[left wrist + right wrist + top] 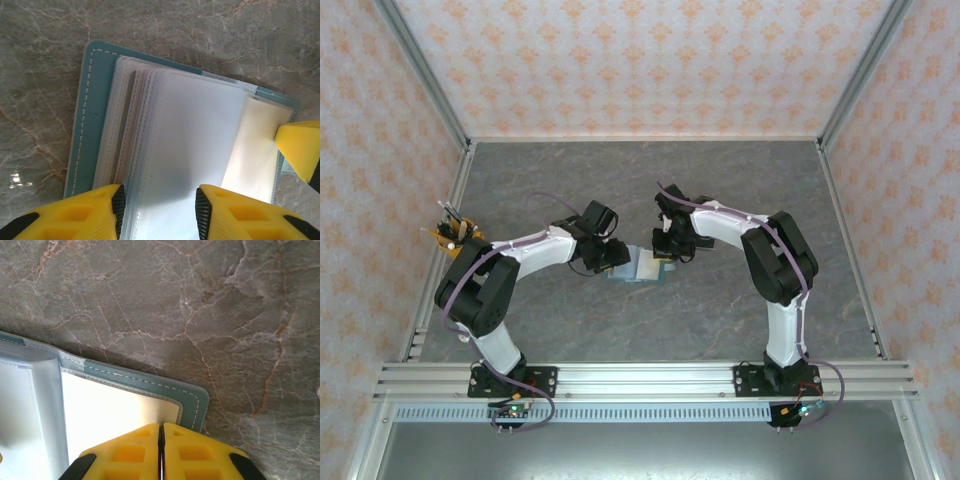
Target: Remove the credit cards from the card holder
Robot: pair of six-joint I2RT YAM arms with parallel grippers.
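The card holder (150,385) runs off the right wrist view's left edge; what its cloudy sleeves (190,150) hold is unclear.

The teal holder (638,266) lies near the middle of the grey table (720,190). The left gripper (613,256) is over it at its 9 o'clock side and the right gripper (665,250) at its 2 o'clock (both arms bent inward). A yellow clutter (450,233) sits at the table's 9 o'clock edge.

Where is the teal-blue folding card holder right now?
The teal-blue card holder lies open near the centre of the top view, between the left gripper and the right gripper.
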